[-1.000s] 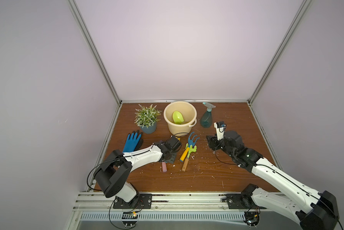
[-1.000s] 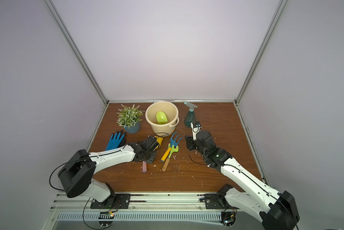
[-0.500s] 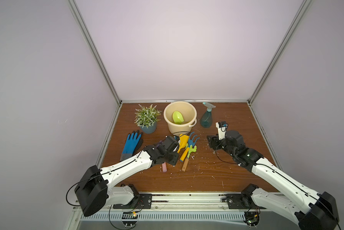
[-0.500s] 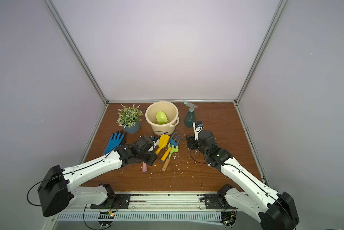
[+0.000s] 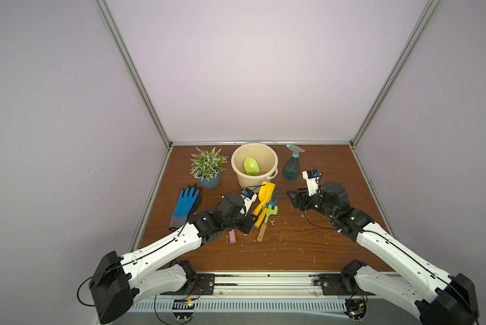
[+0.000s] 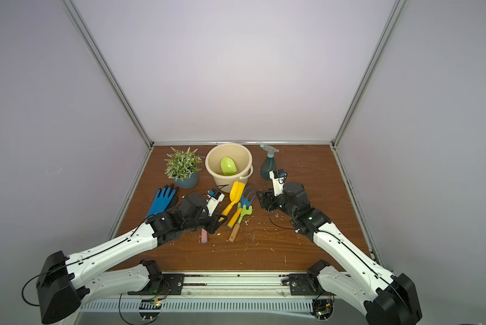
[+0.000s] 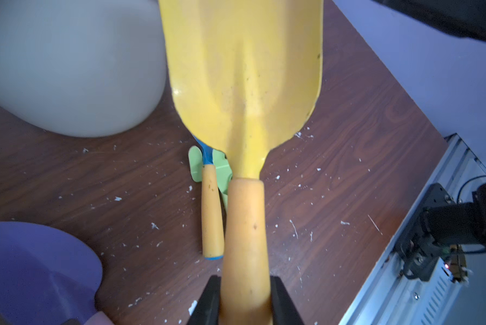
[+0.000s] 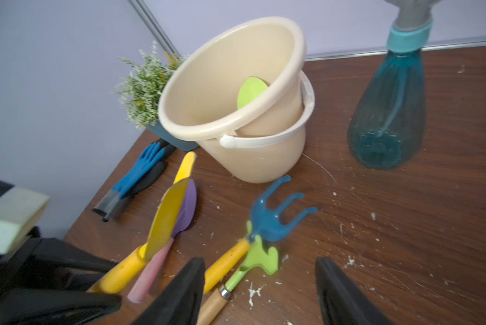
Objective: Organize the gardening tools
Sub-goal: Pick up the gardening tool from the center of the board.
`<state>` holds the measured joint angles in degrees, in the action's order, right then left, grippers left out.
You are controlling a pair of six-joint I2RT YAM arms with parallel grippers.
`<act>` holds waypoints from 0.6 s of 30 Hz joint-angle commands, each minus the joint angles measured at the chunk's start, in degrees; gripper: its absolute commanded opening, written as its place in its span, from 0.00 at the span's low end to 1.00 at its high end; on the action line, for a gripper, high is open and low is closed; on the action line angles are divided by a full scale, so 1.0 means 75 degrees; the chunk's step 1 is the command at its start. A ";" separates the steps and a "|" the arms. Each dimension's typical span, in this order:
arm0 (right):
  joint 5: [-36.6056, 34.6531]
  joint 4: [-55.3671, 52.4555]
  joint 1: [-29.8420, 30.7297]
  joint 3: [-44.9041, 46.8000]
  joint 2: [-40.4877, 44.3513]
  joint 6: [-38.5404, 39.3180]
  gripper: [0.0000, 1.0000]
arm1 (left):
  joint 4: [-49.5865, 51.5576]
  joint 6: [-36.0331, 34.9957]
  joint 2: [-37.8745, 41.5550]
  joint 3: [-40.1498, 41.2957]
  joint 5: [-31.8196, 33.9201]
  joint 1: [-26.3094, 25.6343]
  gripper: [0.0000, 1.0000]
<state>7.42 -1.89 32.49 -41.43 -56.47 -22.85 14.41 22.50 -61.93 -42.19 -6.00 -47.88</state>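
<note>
Gardening tools [image 5: 261, 216] lie clustered near the middle of the brown wooden bench [image 5: 306, 244], in front of a cream bucket [image 5: 237, 157] that stands at the back edge. The left gripper [image 7: 244, 301] is clamped on the orange handle of the yellow trowel [image 5: 265, 191], holding it off the bench with its blade pointing at the bucket's wall and hanging over the blue rake [image 5: 272, 200]. The blue rake lies across the lime-green rake [image 5: 272, 210], touching it, both with handles toward the front edge. The purple trowel [image 8: 188, 208], with a pink handle, lies flat beside them, partly under the left arm. A lime-green trowel [image 5: 251, 166] sits inside the bucket. The teal spray bottle [image 5: 291, 168] stands upright beside the bucket, toward the back right corner. The right gripper [image 8: 260, 270] hovers with jaws spread and nothing between them, just right of the rakes' tines. A blue-and-grey glove [image 5: 185, 204] lies near the left edge, and a potted plant [image 5: 208, 164] stands toward the back left corner.
</note>
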 commanded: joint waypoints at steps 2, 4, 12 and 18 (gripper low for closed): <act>0.1388 0.1299 -0.0026 -0.0171 -0.0083 -0.0634 0.73 | -0.1100 0.0130 -0.0039 -0.0467 0.0965 -0.0090 0.00; 0.1846 0.1722 -0.0011 -0.0203 -0.0217 -0.0841 0.75 | -0.1253 0.0029 -0.0232 -0.0587 0.1262 -0.0222 0.00; 0.2167 0.2255 0.0056 -0.0818 -0.1166 -0.1226 0.70 | -0.1773 -0.0245 -0.1023 -0.1131 0.2423 -0.1006 0.00; 0.2082 0.2420 0.0071 -0.1168 -0.1602 -0.1330 0.55 | -0.2121 -0.0288 -0.1090 -0.1153 0.2572 -0.1148 0.00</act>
<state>21.58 12.29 32.67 -47.05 -68.31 -31.75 2.09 21.28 -70.24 -49.04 10.48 -55.88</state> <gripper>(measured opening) 0.571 0.270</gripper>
